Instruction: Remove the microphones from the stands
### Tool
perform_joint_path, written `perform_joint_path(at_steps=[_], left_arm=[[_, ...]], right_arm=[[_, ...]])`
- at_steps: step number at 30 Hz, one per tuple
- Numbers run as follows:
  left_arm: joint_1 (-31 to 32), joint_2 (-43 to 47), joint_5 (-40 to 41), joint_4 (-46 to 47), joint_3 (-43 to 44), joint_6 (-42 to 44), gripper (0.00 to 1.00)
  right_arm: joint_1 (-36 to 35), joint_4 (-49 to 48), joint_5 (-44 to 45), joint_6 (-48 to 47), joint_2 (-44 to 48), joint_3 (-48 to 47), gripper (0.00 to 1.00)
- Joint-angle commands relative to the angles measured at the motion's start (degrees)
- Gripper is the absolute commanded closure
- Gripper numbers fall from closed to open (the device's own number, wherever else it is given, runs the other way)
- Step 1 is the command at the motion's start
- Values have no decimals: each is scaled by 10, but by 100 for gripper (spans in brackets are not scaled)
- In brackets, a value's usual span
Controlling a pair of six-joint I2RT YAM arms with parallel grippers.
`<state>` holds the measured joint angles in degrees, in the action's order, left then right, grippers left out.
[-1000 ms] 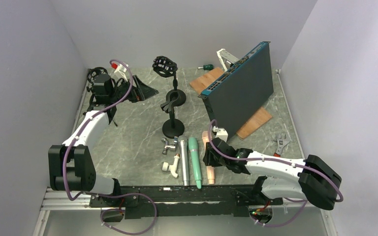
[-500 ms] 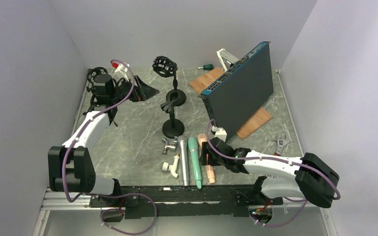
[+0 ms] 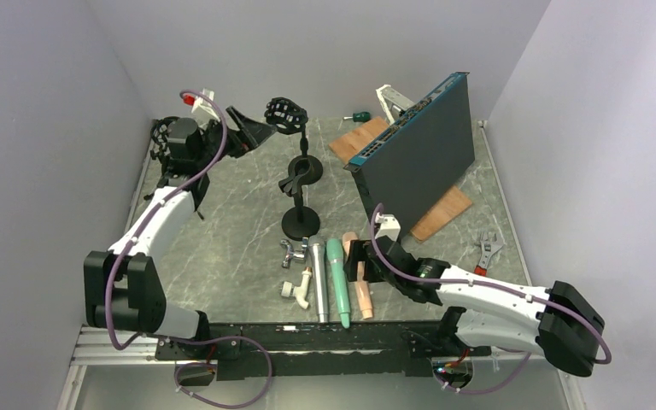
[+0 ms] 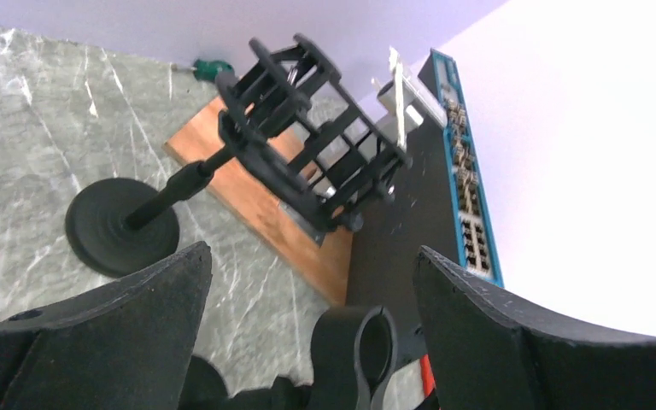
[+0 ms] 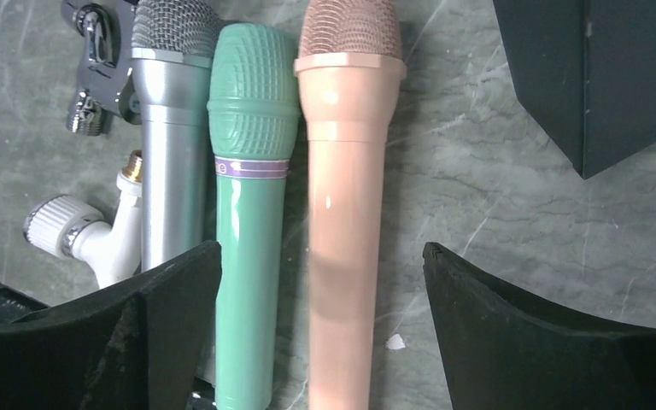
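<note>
Three mics lie flat, side by side and parallel, near the middle of the tabletop's (image 3: pixel 222 248) near edge. They are one silver mic (image 3: pixel 319 282), one green mic (image 3: pixel 339 280) and one pink mic (image 3: pixel 363 299), with their heads toward the far edge. In the right wrist view the silver mic (image 5: pixel 171 154) and green mic (image 5: pixel 252 213) touch, and the pink mic (image 5: pixel 346 171) lies just beside the green one.

The right tool (image 3: pixel 357 260) is low over the pink mic with its fingers spread wide. In its own camera the right tool (image 5: pixel 320 252) straddles the pink and green mics and grips neither.

One stand (image 3: pixel 300 205) rises from a round black base just beyond the mic heads. A black ring clip (image 3: pixel 301 175) sits higher up it, and one cage mount (image 3: pixel 285 114) is on another stand behind it, toward the far edge. In the left wrist view the cage mount (image 4: pixel 307 166) sits on a rod with its own round base. The clip does not belong to the same stand.

The left tool (image 3: pixel 260 132) is raised near the far left corner, just beside the cage. The left tool (image 4: pixel 312 256) is released, with its fingers wide apart and nothing between them.

Left of the silver mic lie one chrome valve (image 3: pixel 295 250) and one white fitting (image 3: pixel 299 289). At the far right one black rack unit (image 3: pixel 418 158) leans over one wooden board (image 3: pixel 440 213). One wrench (image 3: pixel 487 249) lies by the right edge and one green screwdriver (image 3: pixel 359 115) by the far edge.
</note>
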<state>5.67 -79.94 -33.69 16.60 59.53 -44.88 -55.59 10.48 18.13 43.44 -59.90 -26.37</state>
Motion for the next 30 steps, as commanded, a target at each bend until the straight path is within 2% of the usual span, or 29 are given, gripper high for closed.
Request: perform_joint_path(at_steps=[1,9,15,19,24,28,30], left_arm=[[31,-20,84,46,44,-79,9],[73,-56,225,-45,90,-130,19],[75,-78,250,-33,87,-186,36],[78,-94,255,-37,102,-190,42],[84,-129,239,-29,122,-184,59],[85,-151,213,-15,123,-191,81],[85,-147,216,-26,129,-173,86]], right_arm=[[-1,2,15,-19,33,-22,10],[-2,19,23,-29,120,-4,11],[-2,60,45,-18,193,12,11],[-2,84,57,-13,225,16,10],[-1,101,64,-12,245,12,11],[-2,113,64,-8,254,8,11],[-2,117,63,-7,260,8,11]])
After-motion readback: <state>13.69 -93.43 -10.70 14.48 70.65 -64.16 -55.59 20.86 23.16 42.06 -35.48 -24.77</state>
